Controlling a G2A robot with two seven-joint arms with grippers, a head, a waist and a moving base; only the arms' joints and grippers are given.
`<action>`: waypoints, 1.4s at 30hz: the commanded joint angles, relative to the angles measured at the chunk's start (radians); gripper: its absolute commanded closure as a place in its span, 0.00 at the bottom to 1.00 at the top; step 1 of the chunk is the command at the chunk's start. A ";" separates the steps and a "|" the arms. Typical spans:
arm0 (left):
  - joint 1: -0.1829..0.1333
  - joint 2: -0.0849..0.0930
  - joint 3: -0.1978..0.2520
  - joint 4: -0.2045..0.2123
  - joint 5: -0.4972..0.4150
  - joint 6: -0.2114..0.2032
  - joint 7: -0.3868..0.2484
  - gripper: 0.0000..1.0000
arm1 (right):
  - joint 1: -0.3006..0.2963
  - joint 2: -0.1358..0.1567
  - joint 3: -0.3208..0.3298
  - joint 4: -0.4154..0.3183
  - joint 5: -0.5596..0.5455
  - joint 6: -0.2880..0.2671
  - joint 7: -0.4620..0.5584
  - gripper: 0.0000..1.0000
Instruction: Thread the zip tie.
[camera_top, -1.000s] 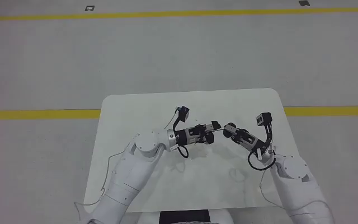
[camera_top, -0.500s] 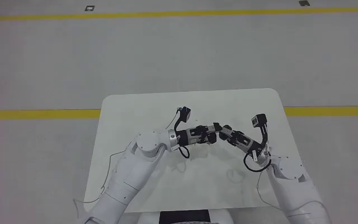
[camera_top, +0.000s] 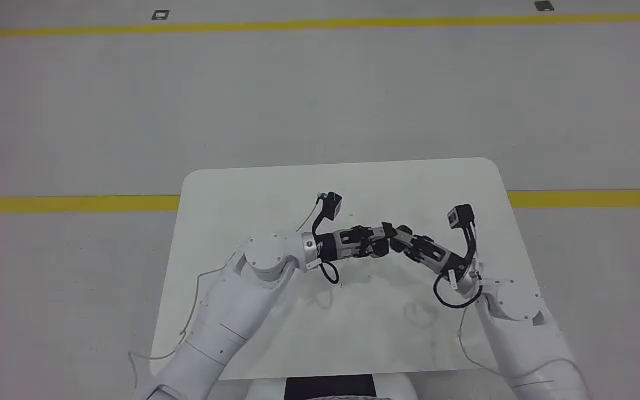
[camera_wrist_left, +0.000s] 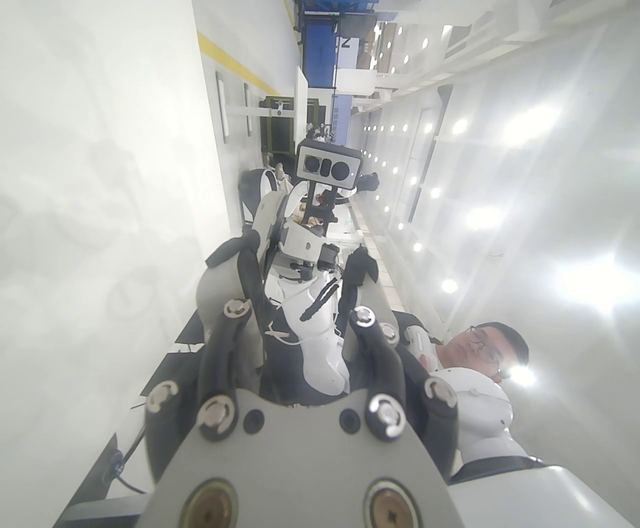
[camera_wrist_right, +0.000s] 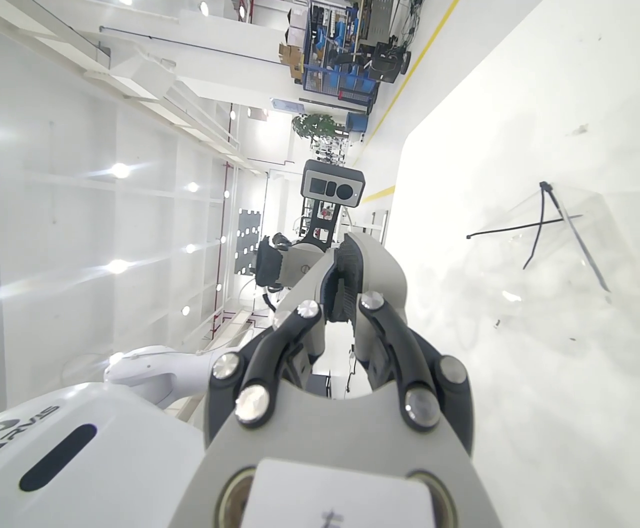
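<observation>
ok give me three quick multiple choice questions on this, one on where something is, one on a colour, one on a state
1. The left gripper and right gripper meet:
A) over the middle of the table
B) beyond its far edge
C) down at floor level

2. The lines on the floor are:
A) red
B) yellow
C) blue

3. The left gripper is:
A) shut on a cup
B) shut on nothing
C) open

Answers:
1 A, the top view shows both tips together above the table's centre.
2 B, both stripes in the top view are yellow.
3 C, its wrist view shows the fingers spread apart.
</observation>
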 joint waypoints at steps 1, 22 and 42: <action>-0.002 0.003 0.004 0.001 -0.002 0.000 0.004 0.69 | 0.000 0.000 0.001 0.001 -0.007 0.000 0.000 1.00; -0.019 0.030 0.044 0.006 -0.022 0.001 0.035 0.81 | -0.003 -0.003 0.008 -0.001 -0.013 0.000 0.006 1.00; -0.032 0.054 0.073 0.005 -0.045 0.004 0.059 0.91 | 0.003 -0.008 0.007 0.003 -0.012 0.000 0.012 1.00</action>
